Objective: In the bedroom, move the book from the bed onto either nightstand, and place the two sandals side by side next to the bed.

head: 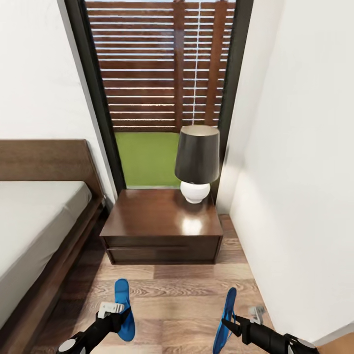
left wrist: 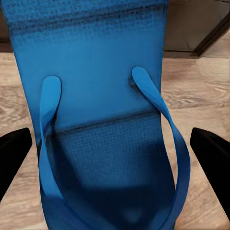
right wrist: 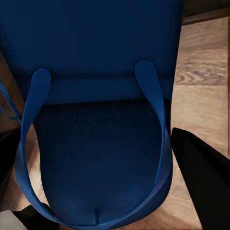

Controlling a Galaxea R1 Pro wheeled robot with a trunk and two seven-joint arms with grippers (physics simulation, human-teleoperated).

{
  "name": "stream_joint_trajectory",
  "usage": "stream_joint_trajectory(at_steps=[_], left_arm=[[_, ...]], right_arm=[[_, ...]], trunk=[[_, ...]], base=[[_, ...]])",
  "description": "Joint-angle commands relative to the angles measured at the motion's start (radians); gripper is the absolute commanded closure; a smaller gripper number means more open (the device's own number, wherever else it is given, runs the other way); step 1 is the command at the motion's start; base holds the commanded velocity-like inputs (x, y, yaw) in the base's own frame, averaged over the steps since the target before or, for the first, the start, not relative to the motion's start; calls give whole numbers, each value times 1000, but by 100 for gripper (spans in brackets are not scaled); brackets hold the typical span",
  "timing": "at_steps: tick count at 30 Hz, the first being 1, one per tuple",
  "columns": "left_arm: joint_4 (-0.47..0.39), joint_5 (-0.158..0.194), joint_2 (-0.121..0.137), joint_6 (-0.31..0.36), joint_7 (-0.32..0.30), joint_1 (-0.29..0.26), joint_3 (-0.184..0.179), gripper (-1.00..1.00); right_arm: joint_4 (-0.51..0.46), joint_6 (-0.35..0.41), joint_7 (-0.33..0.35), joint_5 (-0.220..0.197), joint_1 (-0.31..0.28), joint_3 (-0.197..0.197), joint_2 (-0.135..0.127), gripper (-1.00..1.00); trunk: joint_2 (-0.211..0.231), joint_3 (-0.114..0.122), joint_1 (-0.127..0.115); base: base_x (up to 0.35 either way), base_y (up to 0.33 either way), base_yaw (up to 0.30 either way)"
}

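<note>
**Between bed and wall, a sandal in each claw**

Ahead of us the nightstand [head: 162, 226] stands against the tall window [head: 157, 64], its glossy top bare apart from the dark-shaded lamp [head: 197, 162] at its right rear corner. To our left, the bed [head: 34, 221] runs alongside, its dark frame just beside the nightstand. To our right, a white wall [head: 305, 172] closes in.

Our left claw [head: 114, 314] grips one blue sandal [head: 124, 305], which we carry roughly flat over the wood floor [head: 182, 295]; through the left wrist camera, its sole and straps [left wrist: 103, 139] sit between the black fingers [left wrist: 13, 151]. Our right claw [head: 230, 324] grips the other sandal [head: 226, 314], turned on edge; the right wrist camera shows it [right wrist: 100, 134] close up, in shadow.
</note>
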Motion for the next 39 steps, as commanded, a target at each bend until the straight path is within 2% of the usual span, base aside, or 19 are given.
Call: stream_joint_trajectory(at_steps=[1,39], left_arm=[[1,-9,-1,-5,-5,-1,7,100],[2,-9,-1,-5,-5,-1,8,100]], right_arm=[[-1,2,6,8,-1,-9,1,100],[0,3,5,8,-1,-9,1,100]], trunk=[[0,-1,0],[0,-1,0]], base=[[249,-126,128],[14,-31,231]])
